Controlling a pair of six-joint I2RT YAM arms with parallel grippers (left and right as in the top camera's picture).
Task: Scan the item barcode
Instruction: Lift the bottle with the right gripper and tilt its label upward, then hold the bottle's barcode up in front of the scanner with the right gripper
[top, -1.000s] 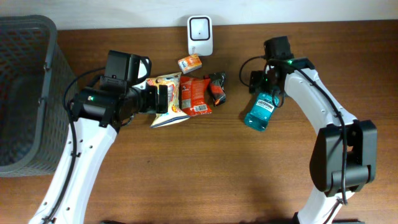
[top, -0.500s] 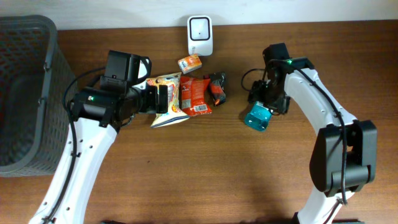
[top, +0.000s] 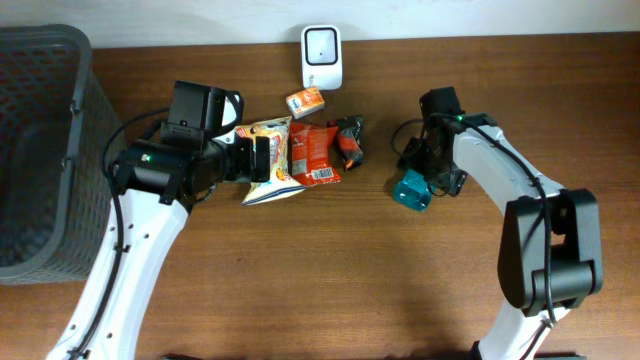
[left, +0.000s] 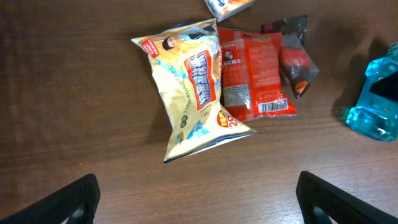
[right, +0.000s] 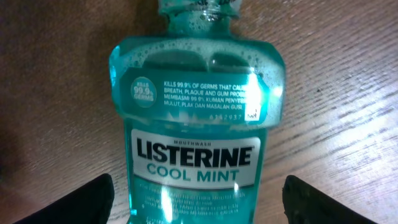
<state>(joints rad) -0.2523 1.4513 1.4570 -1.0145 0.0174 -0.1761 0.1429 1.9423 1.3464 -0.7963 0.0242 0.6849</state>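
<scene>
Straddling the bottle: the right gripper (right: 199, 183) has its jaws far apart, one finger on each side of the mouthwash bottle (right: 196, 124). In the right wrist view a thin strip of table (right: 348, 93) shows between each finger and the bottle, so no clamp is seen.
Bottle place: directly under the right gripper, label facing the wrist camera, cap pointing away from the fingers. From above only a teal end shows past the wrist, to the right of the snack group and on the near-right of the white scanner (top: 321, 57).
Left side: the left gripper (left: 198, 180) is wide open and holds nothing; it is over the yellow bag (left: 193, 87).
Right pose: the right arm (top: 500, 170) rises from the near right edge, bends and reaches left, wrist turned down.
Left pose: the left arm (top: 140, 240) comes from the near left and bends to the right.
Count: one bottle, one yellow bag, one red bag (left: 252, 78), one dark packet (left: 295, 65), one small orange box (top: 305, 101), one scanner, one grey basket (top: 40, 150), two arms.
</scene>
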